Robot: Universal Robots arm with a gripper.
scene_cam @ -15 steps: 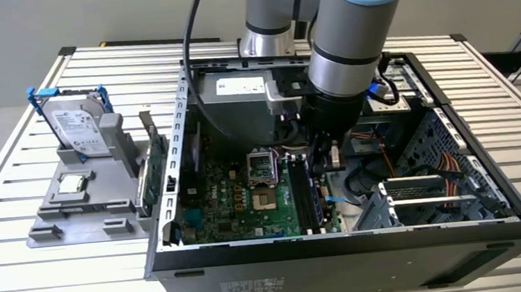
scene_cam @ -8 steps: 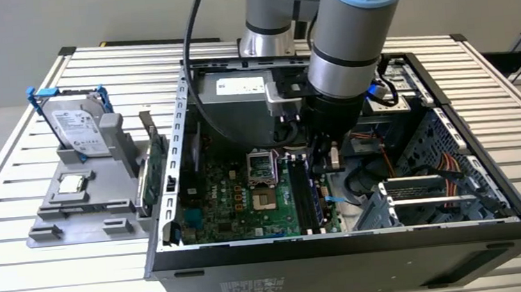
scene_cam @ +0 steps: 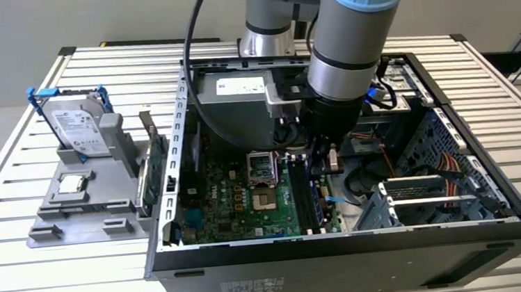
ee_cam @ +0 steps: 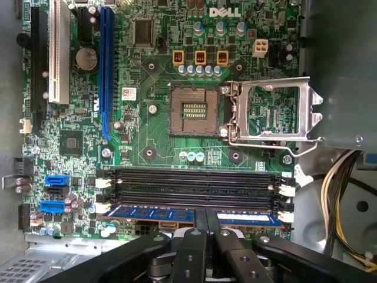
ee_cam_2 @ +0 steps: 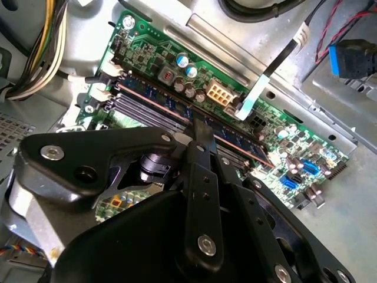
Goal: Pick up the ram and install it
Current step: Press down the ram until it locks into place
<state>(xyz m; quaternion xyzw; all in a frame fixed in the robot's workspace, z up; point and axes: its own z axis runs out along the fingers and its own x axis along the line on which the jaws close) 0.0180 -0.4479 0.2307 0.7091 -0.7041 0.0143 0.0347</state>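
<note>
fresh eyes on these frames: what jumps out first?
The arm reaching down into the open computer case, its gripper right over the motherboard's memory slots. The ram sits in the slot nearest the fingers, which stand together at its middle. Next, the empty processor socket with its metal latch frame flipped open, and the hard drive standing upright outside the case, toward the exterior view's left.
</note>
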